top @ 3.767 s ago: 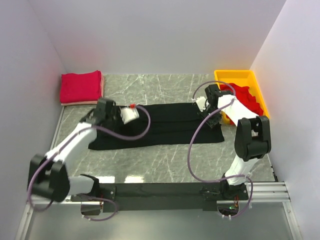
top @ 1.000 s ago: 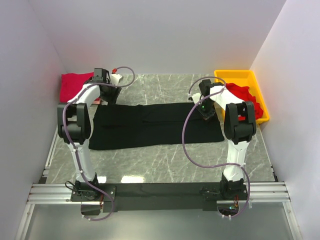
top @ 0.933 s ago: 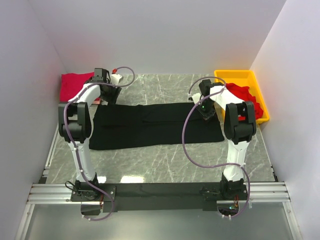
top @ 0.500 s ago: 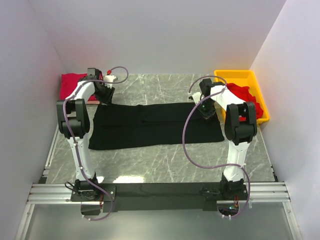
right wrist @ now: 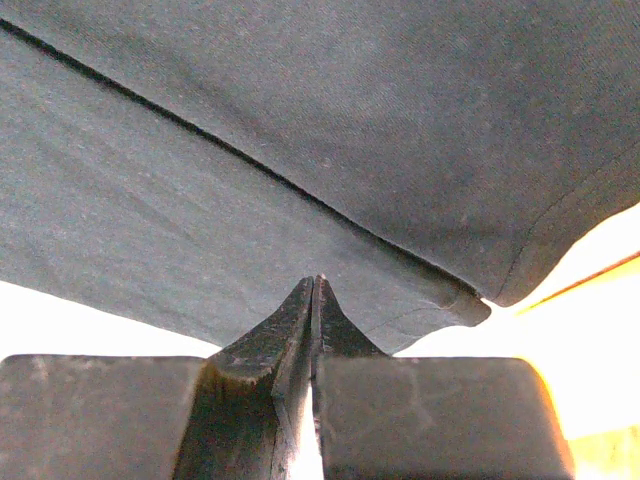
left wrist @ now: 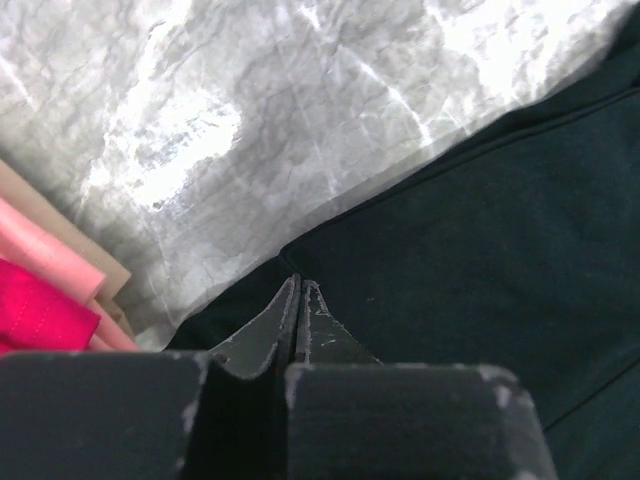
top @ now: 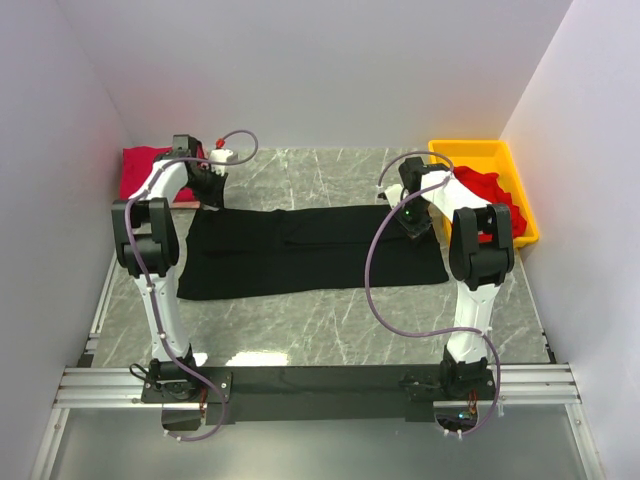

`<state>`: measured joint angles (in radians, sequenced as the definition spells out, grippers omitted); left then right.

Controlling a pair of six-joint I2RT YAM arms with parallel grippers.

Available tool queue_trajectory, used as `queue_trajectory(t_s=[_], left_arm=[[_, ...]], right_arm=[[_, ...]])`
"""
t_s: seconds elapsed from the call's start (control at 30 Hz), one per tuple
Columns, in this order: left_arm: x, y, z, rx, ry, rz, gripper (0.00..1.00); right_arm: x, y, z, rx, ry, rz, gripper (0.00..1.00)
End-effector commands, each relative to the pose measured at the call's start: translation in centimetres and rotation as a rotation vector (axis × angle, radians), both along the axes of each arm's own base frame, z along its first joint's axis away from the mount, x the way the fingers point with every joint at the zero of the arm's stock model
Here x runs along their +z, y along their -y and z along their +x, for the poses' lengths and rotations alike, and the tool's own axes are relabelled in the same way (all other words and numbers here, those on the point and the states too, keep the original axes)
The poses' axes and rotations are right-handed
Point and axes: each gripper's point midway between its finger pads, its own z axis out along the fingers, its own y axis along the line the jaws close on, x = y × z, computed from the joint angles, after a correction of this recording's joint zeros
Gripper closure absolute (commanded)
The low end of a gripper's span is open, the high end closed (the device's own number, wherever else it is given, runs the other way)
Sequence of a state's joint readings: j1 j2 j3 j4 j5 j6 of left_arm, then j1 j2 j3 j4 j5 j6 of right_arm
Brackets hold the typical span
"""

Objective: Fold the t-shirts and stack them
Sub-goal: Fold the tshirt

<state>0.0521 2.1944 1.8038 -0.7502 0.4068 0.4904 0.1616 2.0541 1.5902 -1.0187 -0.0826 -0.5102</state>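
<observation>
Black t-shirt (top: 310,250): spread flat as a long band across the middle of the grey marble table (top: 330,320), running from the left arm's side to the right arm's side; plain cloth.
Left gripper (top: 207,187): reaches to the shirt's far left corner. In the left wrist view its fingertips (left wrist: 298,287) are pressed together, with the tips right on the edge of the black cloth (left wrist: 470,250). Whether any cloth is caught between them cannot be told.
Right gripper (top: 416,226): sits at the shirt's far right corner, just beside the tray. In the right wrist view the jaws are closed tight, the tips (right wrist: 315,285) meet at a hem of the black cloth (right wrist: 350,110), which fills the view above them. A pinch of fabric cannot be confirmed.
Folded red t-shirt (top: 140,172): lies in the far left corner of the table, close beside the left gripper and apart from the black shirt. The left wrist view shows its red edge (left wrist: 40,305) over pink and tan layers.
Crumpled red t-shirt (top: 497,197): lies heaped in the yellow tray (top: 480,150) at the far right.
</observation>
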Motion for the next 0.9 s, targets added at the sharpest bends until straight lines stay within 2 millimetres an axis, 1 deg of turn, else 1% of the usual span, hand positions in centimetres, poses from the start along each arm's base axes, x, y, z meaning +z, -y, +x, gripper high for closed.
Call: queue_trajectory(t_s=[0.0,0.1,0.17,0.23,0.27,0.33,0.37,0.4,0.43,0.47,0.6,0.63,0.73,0.77,0.8,0.83,0.87], left_arm=[[3.2,0.8,0.5,-0.055,0.069,-0.047,0.99],[4.3,1.0,-0.1,-0.073,0.092,-0.053,0.99],[4.7,1.2,-0.6,-0.080,0.098,-0.055,0.99],[4.7,1.0,-0.7,-0.072,0.107,-0.043,0.99],[4.6,0.7,-0.8,-0.069,0.111,-0.031,0.98],[4.4,0.3,-0.4,-0.050,0.122,-0.010,0.89],[4.1,-0.1,-0.3,-0.033,0.119,0.005,0.90],[3.9,-0.1,-0.3,-0.037,0.109,0.005,0.93],[3.8,-0.1,-0.1,-0.033,0.107,0.004,0.98],[3.5,-0.2,0.0,-0.030,0.100,0.003,0.99],[3.9,0.3,0.2,-0.052,0.116,-0.013,0.99],[4.1,0.4,0.0,-0.059,0.110,-0.020,0.99],[5.1,1.1,-0.6,-0.088,0.112,-0.053,0.99],[6.1,1.3,-1.0,-0.108,0.127,-0.059,0.99],[6.5,1.5,-1.3,-0.122,0.132,-0.069,0.99],[7.1,2.1,-1.7,-0.146,0.137,-0.090,0.99],[7.7,2.2,-2.7,-0.177,0.140,-0.089,0.99]], right_arm=[[2.3,-0.1,0.5,0.006,0.060,-0.007,0.95],[2.4,-0.1,0.6,0.003,0.066,-0.007,0.95],[2.4,-0.1,0.6,0.000,0.062,-0.006,0.95],[2.3,-0.2,0.6,-0.001,0.060,-0.003,0.95],[2.3,-0.3,0.6,-0.004,0.057,0.003,0.95],[2.4,-0.4,0.4,-0.008,0.053,0.006,0.96],[2.4,-0.5,0.4,-0.007,0.054,0.011,0.97],[2.5,-0.5,0.4,-0.006,0.057,0.011,0.99],[2.4,-0.4,0.4,-0.006,0.058,0.008,1.00],[2.4,-0.4,0.3,-0.005,0.055,0.006,1.00],[2.3,-0.2,0.1,-0.001,0.054,-0.004,1.00],[2.2,-0.1,0.1,-0.002,0.055,-0.008,1.00],[2.2,-0.1,0.1,0.000,0.053,-0.010,1.00],[2.2,0.1,0.1,-0.005,0.054,-0.012,1.00],[2.2,0.0,0.1,-0.002,0.055,-0.013,1.00],[2.2,0.0,0.1,-0.003,0.055,-0.013,1.00],[2.1,0.0,0.2,-0.002,0.054,-0.015,1.00]])
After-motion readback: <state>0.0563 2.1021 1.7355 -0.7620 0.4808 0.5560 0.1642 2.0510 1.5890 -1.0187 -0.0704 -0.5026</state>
